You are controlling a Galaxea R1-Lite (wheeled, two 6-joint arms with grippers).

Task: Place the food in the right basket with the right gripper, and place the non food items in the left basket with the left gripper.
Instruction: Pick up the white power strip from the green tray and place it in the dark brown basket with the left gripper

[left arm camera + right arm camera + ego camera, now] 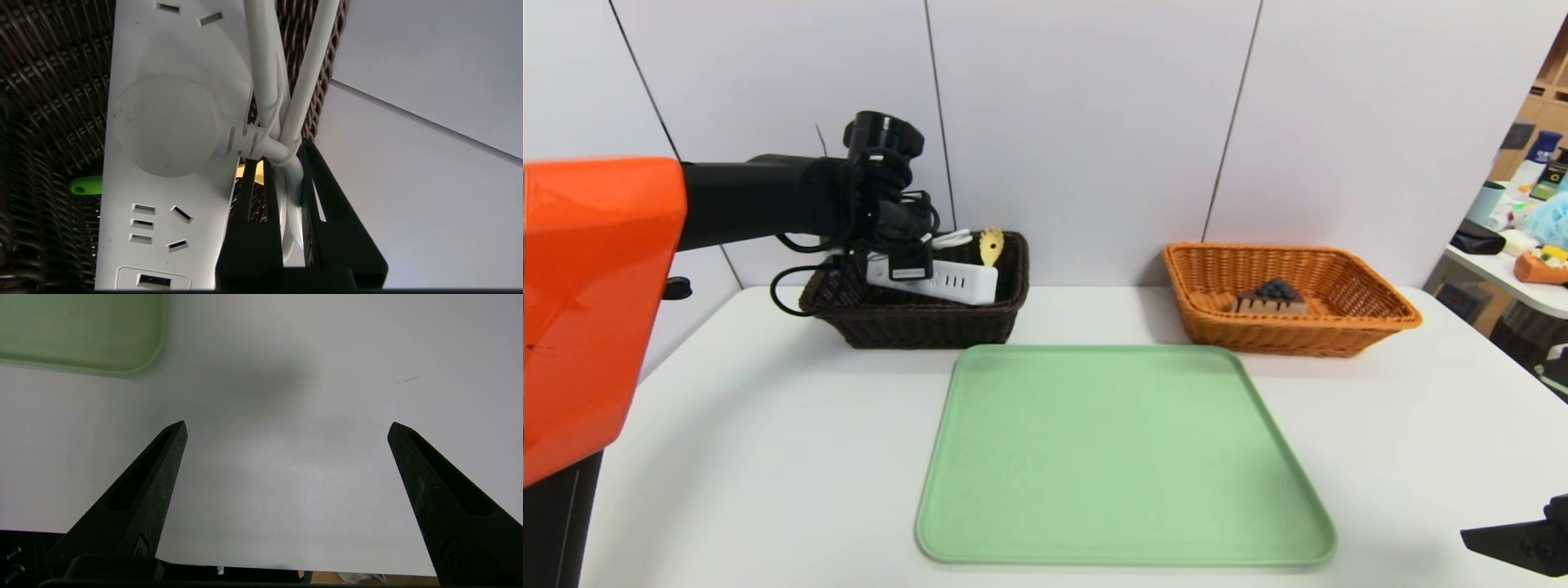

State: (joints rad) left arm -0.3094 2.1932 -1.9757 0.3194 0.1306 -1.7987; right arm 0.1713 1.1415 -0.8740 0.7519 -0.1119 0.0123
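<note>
long white power strip (935,280) with coiled white cord (286,122), lying in the dark brown woven wicker left basket (915,322) at the table's far left. beside it in the same basket, yellow pasta spoon (991,245) standing tilted against the far wall, green handle tip (85,185) poking out past the strip's edge in the left wrist view. bulky black left gripper (286,163) over that basket, fingers (253,196) pressed together and pinching the bundled cord just beside the round plug. small triangular toy cake slice (1270,299), chocolate top with blueberries, sitting in the orange-tan woven wicker right basket (1372,318) at the far right. between and nearer, pale green flat plastic tray (1123,457) on the white table (727,425). black right gripper (286,426) hanging over bare table by the tray's near right corner, fingers spread wide apart, nothing between them.
</note>
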